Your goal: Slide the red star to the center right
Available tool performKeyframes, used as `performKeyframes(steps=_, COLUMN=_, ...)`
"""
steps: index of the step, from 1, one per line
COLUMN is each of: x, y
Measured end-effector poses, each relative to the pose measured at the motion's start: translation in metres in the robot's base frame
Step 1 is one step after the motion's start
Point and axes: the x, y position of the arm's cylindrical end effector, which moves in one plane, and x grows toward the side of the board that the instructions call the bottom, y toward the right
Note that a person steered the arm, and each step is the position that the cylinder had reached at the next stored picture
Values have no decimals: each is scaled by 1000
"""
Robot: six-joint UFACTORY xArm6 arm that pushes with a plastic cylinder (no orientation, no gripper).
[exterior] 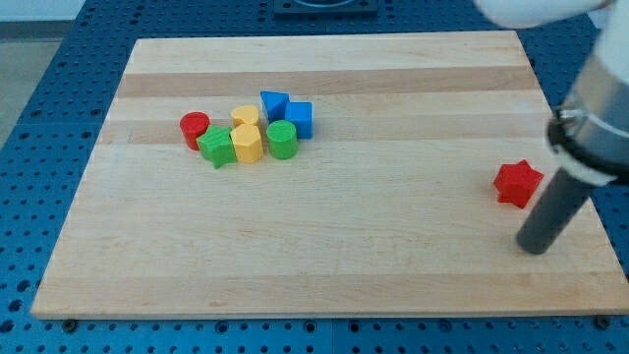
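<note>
The red star [517, 183] lies on the wooden board [324, 246] near the view's right edge, about mid-height. My tip [534, 248] rests on the board just below and slightly right of the star, a small gap apart from it. The dark rod slants up to the view's right toward the arm.
A cluster of blocks sits at the upper left of the board: a red cylinder [195, 128], a green star [216, 146], a yellow hexagon [247, 144], a second yellow block [246, 116], a green cylinder [282, 140], a blue triangle [274, 102] and a blue cube [299, 119].
</note>
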Motion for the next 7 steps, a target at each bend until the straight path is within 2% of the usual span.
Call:
performKeyframes(steps=1, x=-35, y=-4)
performKeyframes(steps=2, x=-30, y=-54)
performKeyframes(steps=3, x=-6, y=-85)
performKeyframes(steps=4, x=-20, y=-40)
performKeyframes(steps=5, x=-66, y=-17)
performKeyframes(steps=6, x=-84, y=-42)
performKeyframes(steps=7, x=-76, y=-36)
